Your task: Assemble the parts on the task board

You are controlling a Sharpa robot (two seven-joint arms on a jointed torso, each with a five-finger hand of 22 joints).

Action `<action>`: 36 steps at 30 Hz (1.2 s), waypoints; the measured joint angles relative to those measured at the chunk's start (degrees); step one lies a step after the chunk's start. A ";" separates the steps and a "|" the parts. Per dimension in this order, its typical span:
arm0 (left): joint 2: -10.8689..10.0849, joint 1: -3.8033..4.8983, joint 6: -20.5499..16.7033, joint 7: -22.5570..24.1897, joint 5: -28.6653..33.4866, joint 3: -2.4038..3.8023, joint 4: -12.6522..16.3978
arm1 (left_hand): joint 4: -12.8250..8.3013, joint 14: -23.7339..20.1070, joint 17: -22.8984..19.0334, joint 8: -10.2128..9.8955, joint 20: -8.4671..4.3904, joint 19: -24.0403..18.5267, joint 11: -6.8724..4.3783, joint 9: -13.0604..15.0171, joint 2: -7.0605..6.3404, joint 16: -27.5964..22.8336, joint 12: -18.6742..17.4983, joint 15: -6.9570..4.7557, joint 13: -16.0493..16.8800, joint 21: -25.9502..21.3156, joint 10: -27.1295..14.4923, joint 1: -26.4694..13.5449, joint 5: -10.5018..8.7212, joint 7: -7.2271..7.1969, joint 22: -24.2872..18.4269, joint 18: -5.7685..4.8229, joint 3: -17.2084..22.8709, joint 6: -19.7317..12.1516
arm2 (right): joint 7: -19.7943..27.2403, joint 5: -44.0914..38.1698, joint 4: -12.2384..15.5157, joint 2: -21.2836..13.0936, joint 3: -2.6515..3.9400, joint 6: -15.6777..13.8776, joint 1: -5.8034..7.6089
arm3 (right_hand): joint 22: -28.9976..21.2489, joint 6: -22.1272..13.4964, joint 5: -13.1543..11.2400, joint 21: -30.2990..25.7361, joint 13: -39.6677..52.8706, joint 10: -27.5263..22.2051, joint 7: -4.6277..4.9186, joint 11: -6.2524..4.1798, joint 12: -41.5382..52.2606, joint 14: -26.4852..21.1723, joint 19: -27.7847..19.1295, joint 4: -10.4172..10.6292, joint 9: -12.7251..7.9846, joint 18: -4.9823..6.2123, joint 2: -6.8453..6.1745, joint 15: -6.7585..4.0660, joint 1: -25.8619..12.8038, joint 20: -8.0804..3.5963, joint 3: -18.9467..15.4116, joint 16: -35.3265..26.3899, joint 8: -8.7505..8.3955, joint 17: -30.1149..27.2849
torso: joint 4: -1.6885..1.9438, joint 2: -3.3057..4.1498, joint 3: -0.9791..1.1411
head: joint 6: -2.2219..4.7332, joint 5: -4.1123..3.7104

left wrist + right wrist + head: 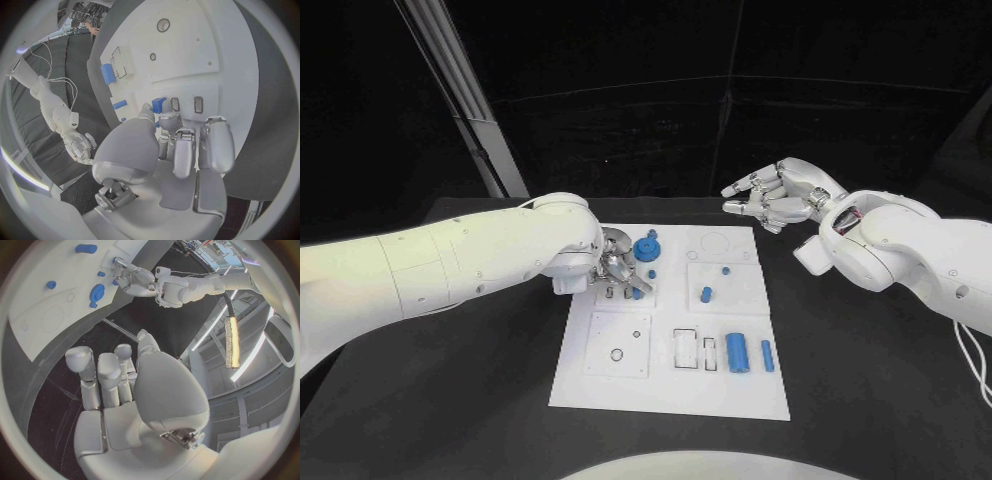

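Blue plastic, by the look of it: the small part at my left hand's fingertips reads as a short, rigid, light piece, smooth enough to slip if pinched carelessly. From the head view my left hand sits over the task board at about 10 o'clock from the board's centre, fingers curled down above the board beside the blue gear-shaped part. The left wrist view shows the blue piece against my thumb and one fingertip, close to two small slots; whether I actually hold it or only touch it, I cannot tell. Judgement: take it across its short sides, near mid-length, so it stays upright for seating; little force needed, the board is stiff and will not give. Remaining loose parts: two blue bars lying side by side at about 5 o'clock on the board, a short blue peg near the centre, a small blue stud just beyond it. The bars are long and round-edged; grip at the middle to stop them rolling. My right hand hangs off the board at about 1 o'clock, fingers loosely curled, holding nothing. Writing, brands, labels: none legible on board or parts.
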 measured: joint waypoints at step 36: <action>-3.85 0.02 -5.47 0.96 1.38 -0.02 3.33 | 0.12 -0.09 -0.01 3.89 -0.80 -0.22 -0.62 4.92 -12.55 0.00 -0.04 -0.72 1.19 -0.52 1.66 0.08 3.06 -0.45 -0.54 0.00 38.41 -2.96 | -0.05 -0.18 -1.22 0.38 -0.02 1.30 -0.01 | -0.32 0.00 0.49 -0.29 -0.27 0.01 0.00 0.00 -0.25 0.00 0.00 0.15 0.00 0.00 0.22 0.00 0.23 0.00 -0.14 -0.35 0.00 -0.17 | 0.33 -0.11 0.04 | -0.47 0.11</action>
